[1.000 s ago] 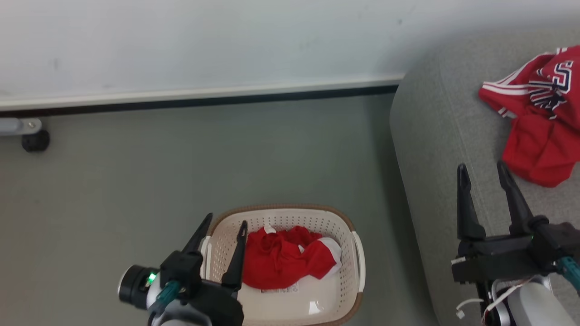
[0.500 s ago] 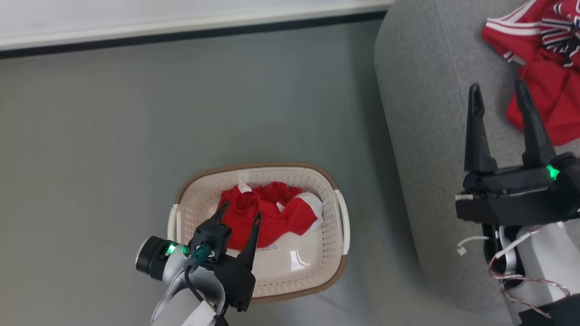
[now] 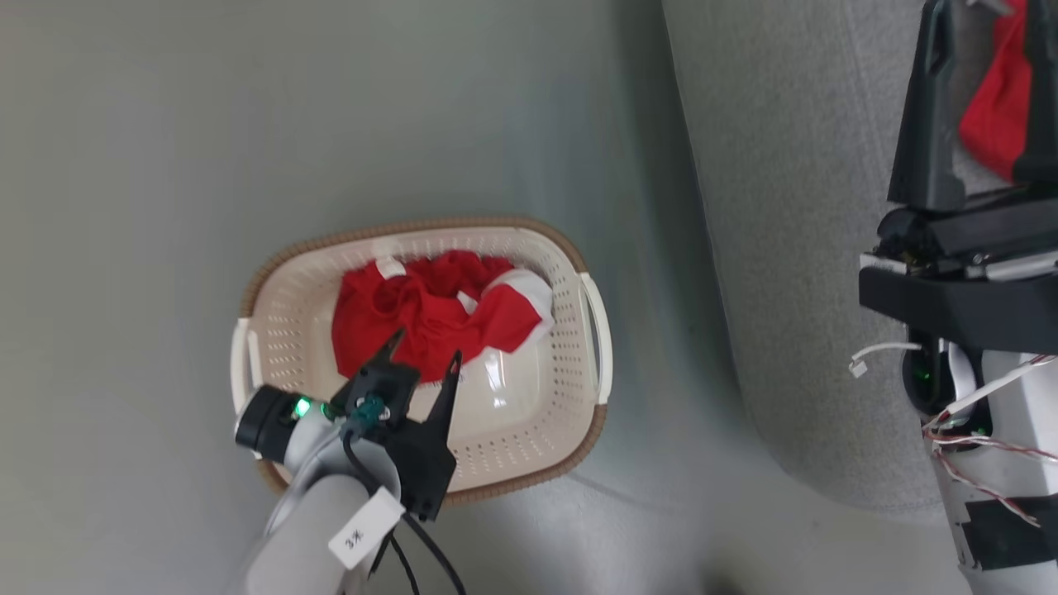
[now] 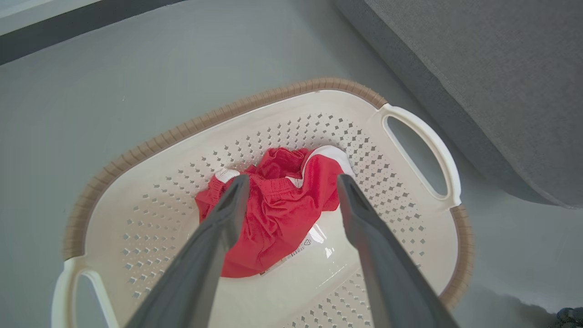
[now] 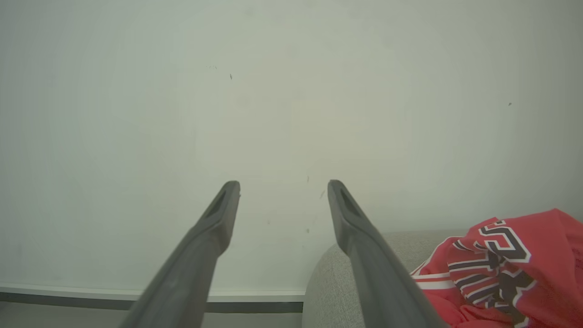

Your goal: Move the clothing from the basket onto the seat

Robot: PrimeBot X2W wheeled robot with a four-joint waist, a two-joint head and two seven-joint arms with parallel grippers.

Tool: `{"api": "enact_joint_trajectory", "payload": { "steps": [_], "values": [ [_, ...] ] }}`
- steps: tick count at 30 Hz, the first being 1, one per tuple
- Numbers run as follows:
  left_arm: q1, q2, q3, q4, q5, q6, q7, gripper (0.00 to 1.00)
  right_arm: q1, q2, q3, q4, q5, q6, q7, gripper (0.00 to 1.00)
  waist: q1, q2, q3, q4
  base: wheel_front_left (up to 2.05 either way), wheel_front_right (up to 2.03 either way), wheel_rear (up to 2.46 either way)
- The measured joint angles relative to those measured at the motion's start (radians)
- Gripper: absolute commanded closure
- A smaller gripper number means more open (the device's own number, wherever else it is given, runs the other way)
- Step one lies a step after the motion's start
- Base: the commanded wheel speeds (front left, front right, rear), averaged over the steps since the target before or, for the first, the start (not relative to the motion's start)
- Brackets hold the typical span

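While poised near left with left gripper point(image 4: 291, 182) spread wide above the plain red garment point(image 3: 413, 314) in the basket point(image 3: 413, 227), judged half done: jersey point(image 5: 501, 255) already on the seat point(image 3: 785, 248) far right, by the empty, wide-spread right gripper point(image 5: 282, 186).

One garment point(image 3: 430, 318) lies in the basket point(image 3: 545, 430) on the floor point(image 3: 165, 165), left of the sofa point(image 3: 785, 207) bearing the jersey point(image 5: 501, 264).

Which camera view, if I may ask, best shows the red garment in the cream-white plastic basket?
The left wrist view: the crumpled red garment with white bands lies large and central. The head view shows it smaller, partly behind the left tool.
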Motion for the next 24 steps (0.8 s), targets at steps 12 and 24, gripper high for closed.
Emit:
{"api": "enact_joint_trajectory", "payload": {
  "steps": [12, 24],
  "values": [
    [-0.157, 0.003, 0.001, 0.071, 0.017, -0.009, 0.008, 0.00, -0.109, 0.005, -0.008, -0.070, -0.016, -0.002, 0.000, 0.00, 0.0000, 0.0001, 0.172, -0.036, 0.00, 0.00, 0.00],
    [-0.328, 0.020, 0.006, 0.120, 0.033, -0.018, 0.017, 0.00, -0.227, 0.004, -0.014, -0.138, -0.032, -0.001, -0.001, 0.00, 0.0000, 0.0000, 0.342, -0.049, 0.00, 0.00, 0.00]
  ]
}}
